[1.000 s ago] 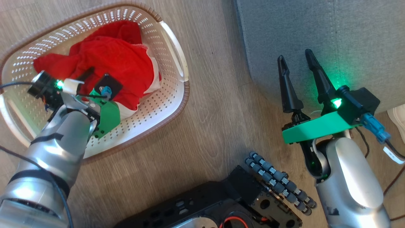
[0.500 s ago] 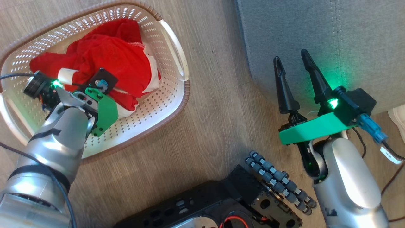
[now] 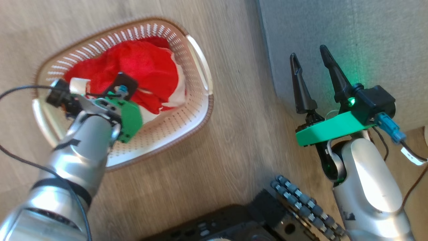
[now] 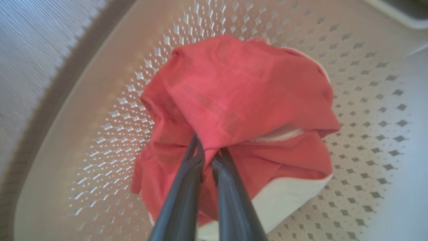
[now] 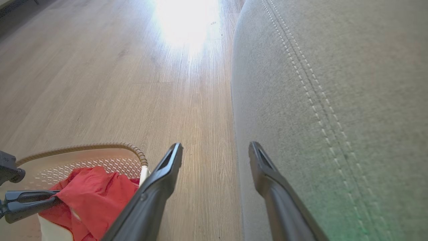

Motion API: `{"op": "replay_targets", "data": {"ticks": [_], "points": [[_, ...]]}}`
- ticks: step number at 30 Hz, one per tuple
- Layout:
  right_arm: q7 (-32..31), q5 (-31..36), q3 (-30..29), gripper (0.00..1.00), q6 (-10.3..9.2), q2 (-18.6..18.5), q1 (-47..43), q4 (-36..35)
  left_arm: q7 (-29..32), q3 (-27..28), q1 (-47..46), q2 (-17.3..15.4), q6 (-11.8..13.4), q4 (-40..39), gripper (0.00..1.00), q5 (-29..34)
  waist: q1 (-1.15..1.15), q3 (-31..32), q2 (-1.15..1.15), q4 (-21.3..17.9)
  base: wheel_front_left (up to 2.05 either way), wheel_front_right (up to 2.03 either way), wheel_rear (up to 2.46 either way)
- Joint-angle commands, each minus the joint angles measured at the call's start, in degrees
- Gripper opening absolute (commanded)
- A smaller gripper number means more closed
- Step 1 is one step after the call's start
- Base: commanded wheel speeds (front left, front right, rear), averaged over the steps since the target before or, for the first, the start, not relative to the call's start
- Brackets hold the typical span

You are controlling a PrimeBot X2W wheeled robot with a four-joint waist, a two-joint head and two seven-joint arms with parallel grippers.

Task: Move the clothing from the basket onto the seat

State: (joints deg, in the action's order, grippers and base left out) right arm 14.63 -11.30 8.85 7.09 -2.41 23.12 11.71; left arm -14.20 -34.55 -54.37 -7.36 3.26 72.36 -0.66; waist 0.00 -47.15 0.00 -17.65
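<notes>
Nearest, the robot's black base (image 3: 234, 221) is seen at the bottom edge of the head view, on the pale brown wooden floor (image 3: 240, 134). A small white tag (image 3: 414, 157) is seen beside the silver right arm (image 3: 367, 187); its writing is too small to be read.

The left gripper (image 4: 207, 150) is reached down into the small cream plastic basket with holes and a brown woven-look rim (image 3: 204, 110). Its two dark fingers (image 4: 180, 194) are pressed almost together. A fold of the soft bright red clothing with white trim (image 4: 240, 87) is pinched between their tips. The clothing is bunched up in the middle of the basket.

The basket is set on the floor. A strip of floor is left between it and the left edge of the big grey fabric seat with a light double-stitched seam (image 5: 334, 83).

The right gripper (image 3: 308, 52) is held wide open with nothing in it. One finger is seen over the floor and the other over the seat's edge.
</notes>
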Motion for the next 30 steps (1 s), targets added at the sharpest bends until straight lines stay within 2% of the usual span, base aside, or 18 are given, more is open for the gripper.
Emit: {"op": "replay_targets", "data": {"ticks": [1, 5, 8, 12, 17, 22, 30], "points": [[0.4, 0.7, 0.4, 1.0, 0.4, -0.5, -1.8, -0.9, -0.7, 1.5, 2.4, -0.2, 0.5, -2.5, 0.0, -0.6, 0.0, 3.5, 0.0, 2.2, 0.0, 0.0, 0.0], [0.4, 2.0, 0.2, 1.0, 0.4, -0.5, -2.4, 0.5, -0.8, 2.1, 6.4, 0.2, 0.3, -9.4, 0.0, -2.1, 0.0, 9.1, 0.0, 4.2, 0.0, 0.0, 0.0], [0.4, 2.9, 0.0, 1.0, 0.4, -0.5, -3.1, 1.6, -0.8, 3.1, 9.8, 0.4, 1.0, -14.8, 0.0, -3.3, 0.0, 13.4, 0.0, 5.8, 0.0, 0.0, 0.0], [0.4, 4.0, 0.7, 1.0, 0.4, -0.5, -4.1, 3.4, -0.8, 5.5, 15.4, 0.0, 3.8, -23.7, 0.0, -4.6, 0.0, 20.6, 0.0, 8.2, 0.0, 0.0, 0.0], [0.4, 4.5, 0.8, 1.0, 0.4, -0.5, -6.6, 5.0, -0.8, 8.5, 21.1, -0.3, 5.8, -32.3, 0.0, -5.5, 0.0, 27.5, 0.0, 10.5, 0.0, 0.0, 0.0], [0.4, 4.3, 3.2, 1.0, 0.4, -0.5, -8.6, 5.4, -0.8, 13.2, 26.9, -1.0, 7.7, -41.6, 0.0, -6.1, 0.0, 33.7, 0.0, 11.1, 0.0, 0.0, 0.0], [0.4, 4.3, 4.0, 1.0, 0.4, -0.5, -12.8, 6.2, -0.8, 19.9, 34.8, 0.3, 7.9, -54.2, 0.0, -6.4, 0.0, 42.5, 0.0, 13.0, 0.0, 0.0, 0.0]]}}
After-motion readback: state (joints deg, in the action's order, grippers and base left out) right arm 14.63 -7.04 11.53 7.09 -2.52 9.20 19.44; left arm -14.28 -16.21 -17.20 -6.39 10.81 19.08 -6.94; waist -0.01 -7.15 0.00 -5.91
